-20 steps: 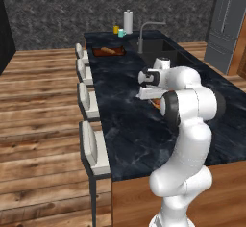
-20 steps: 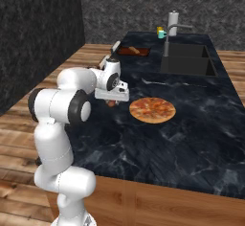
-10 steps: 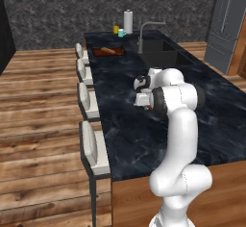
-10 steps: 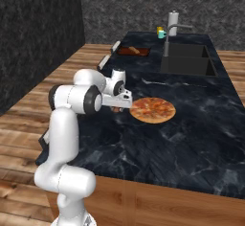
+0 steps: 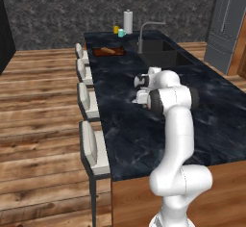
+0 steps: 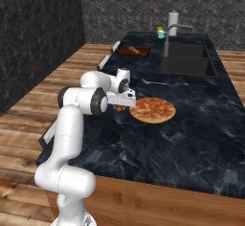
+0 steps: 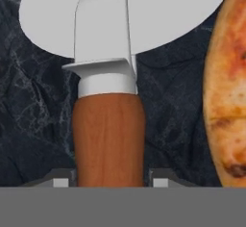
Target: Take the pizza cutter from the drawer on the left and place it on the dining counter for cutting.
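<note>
Pizza cutter (image 7: 109, 101): lies directly ahead of the claw (image 7: 111, 182), its brown wooden handle running back between the two finger tips, one tip just beside each flank of the handle. Whether the tips press the handle or merely flank it cannot be told; jaws stand partly apart around it.

Build: rounded wood grip, white collar, flat grey metal guard, broad pale disc blade at the end far from the claw.

Pizza (image 7: 230, 91): just to one side of the cutter in the hand view, apart from it; round, orange-red topping, paler crust edge. In the right base view the pizza (image 6: 152, 110) sits just to the right of the claw (image 6: 118, 107).

Dining counter (image 6: 191, 139): black marble with white veining, wood sides; the claw hangs low over it, close to the stool-side edge. Bare marble lies between cutter and pizza and across the near half of the top.

White-backed stools (image 5: 89, 102): lined along the edge nearest the claw (image 5: 136, 100).

Sink (image 6: 186, 64) with steel faucet (image 6: 168, 38): well beyond the claw.
</note>
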